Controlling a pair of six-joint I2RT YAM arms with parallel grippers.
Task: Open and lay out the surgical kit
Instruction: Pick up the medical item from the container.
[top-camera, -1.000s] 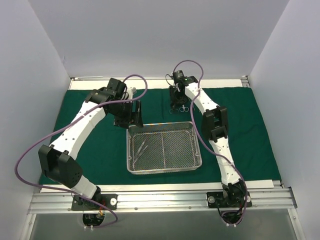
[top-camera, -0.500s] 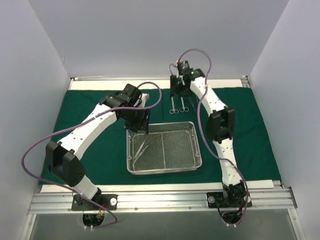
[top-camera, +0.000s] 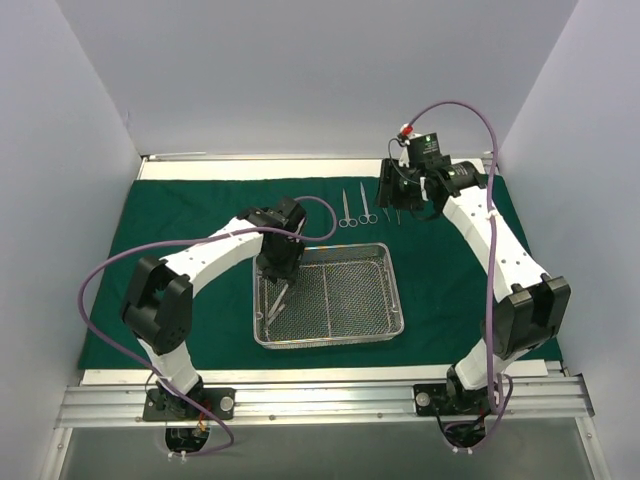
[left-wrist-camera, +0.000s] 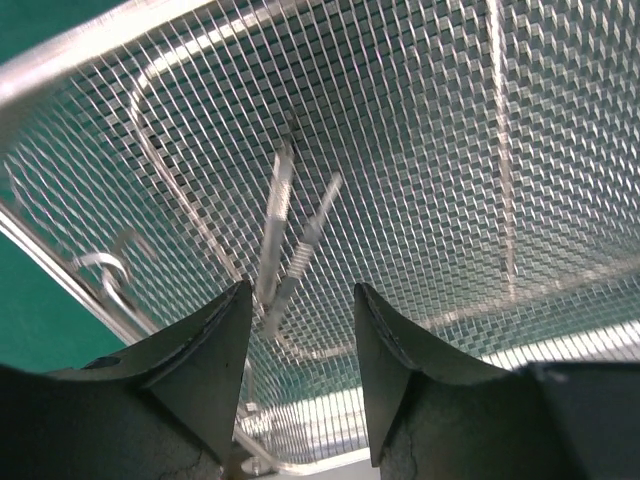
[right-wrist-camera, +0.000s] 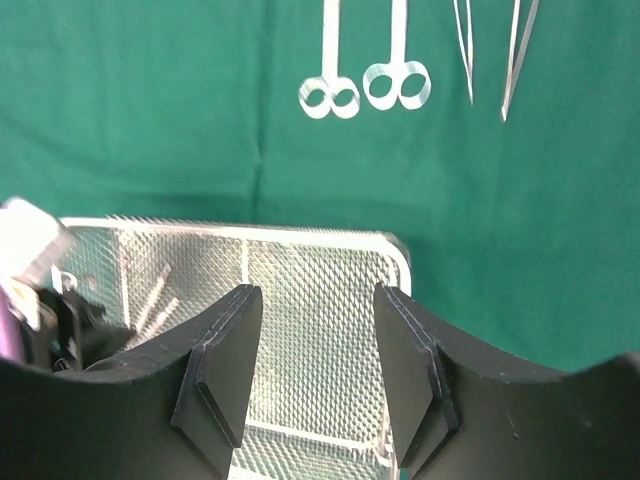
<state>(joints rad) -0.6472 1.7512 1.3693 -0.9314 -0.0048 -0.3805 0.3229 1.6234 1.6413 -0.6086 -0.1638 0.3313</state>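
Note:
The dark green cloth lies spread over the table. On it stands the wire-mesh tray, with two scalpels in its left part. My left gripper hangs low over them, open. The scalpels lie just beyond its fingertips, with nothing between the jaws. Two scissors lie side by side on the cloth behind the tray. My right gripper is raised to their right, open and empty. Its view shows the scissors, two thin tweezers on the cloth, and the tray's rim.
White walls close in the left, right and back. An aluminium rail with both arm bases runs along the near edge. Purple cables loop off both arms. Bare green cloth lies to the left and right of the tray.
My left gripper has moved from behind the tray's left corner to over its left part, jaws narrowing. My right arm has let go of the scissors and swung right, jaws wider.

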